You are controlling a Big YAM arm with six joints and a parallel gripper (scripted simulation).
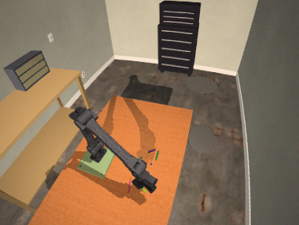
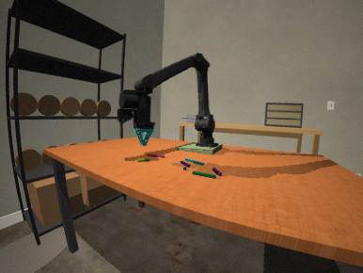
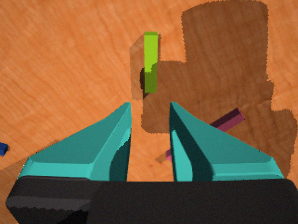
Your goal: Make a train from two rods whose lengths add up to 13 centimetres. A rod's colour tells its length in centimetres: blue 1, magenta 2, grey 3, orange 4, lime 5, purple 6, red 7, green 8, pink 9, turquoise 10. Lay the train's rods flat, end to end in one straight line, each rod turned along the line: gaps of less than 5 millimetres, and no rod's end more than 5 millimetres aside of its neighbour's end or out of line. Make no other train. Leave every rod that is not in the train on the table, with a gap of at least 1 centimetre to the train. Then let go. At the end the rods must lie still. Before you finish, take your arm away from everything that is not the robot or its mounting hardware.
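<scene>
The gripper (image 3: 150,137) hangs above the table (image 2: 282,212), fingers drawn near together with nothing between them; the wrist view shows the lime rod (image 3: 150,63) lying flat just ahead of the fingertips, which the top view half hides; the top and exterior views show the green rod (image 2: 204,174) well apart.

The arm (image 1: 112,145) was matte black all over, built of long boxy links with chunky rounded joints. It stood on a pale green base plate (image 1: 86,167). Its far end carried a squat black block, and from that came the gripper (image 3: 150,137): two turquoise fingers, wedge-shaped, broad near the block and tapering to narrow tips.
</scene>
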